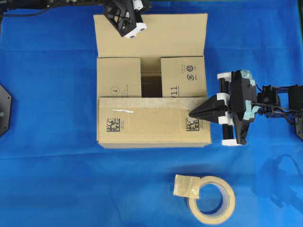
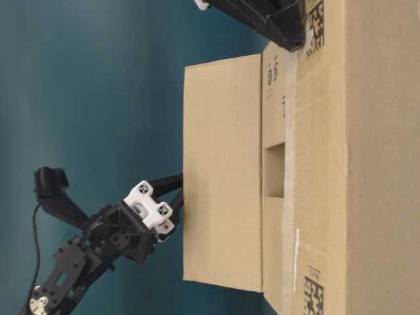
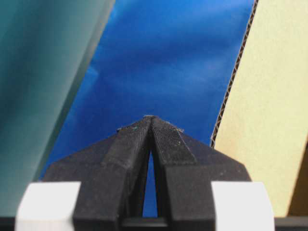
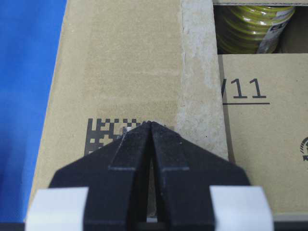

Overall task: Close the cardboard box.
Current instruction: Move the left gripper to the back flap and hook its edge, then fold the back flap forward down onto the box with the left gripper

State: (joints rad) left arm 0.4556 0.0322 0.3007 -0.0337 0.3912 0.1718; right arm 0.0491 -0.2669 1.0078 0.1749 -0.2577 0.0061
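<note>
Cardboard box point(image 1: 152, 94), large and brown, sat in the middle of a blue cloth-covered table point(image 1: 47, 94), seen from overhead. Three of its four flaps were folded down: the two short side flaps lay flat with a gap between them, and the near long flap point(image 1: 142, 124) lay over their near edges, showing two black square codes and a strip of old tape. The far long flap point(image 1: 161, 35) was open, lying back away from the box. The right gripper point(image 1: 191, 114) reached in from the right side, its two black fingers pressed together to a point with nothing between them, the tip resting on or just above the near flap at the right-hand square code point(image 4: 103, 134). In the right wrist view, the gap between the side flaps showed a yellow-green coiled object point(image 4: 252, 26) inside the box. The left gripper point(image 1: 135, 34) was at the far flap's outer face near its middle; in its wrist view its fingers point(image 3: 137, 144) met at the tip and held nothing, with the corrugated edge of the flap just beside them. A beige tape roll point(image 1: 212, 197) lay on the cloth well apart from the box, toward the near right.
</note>
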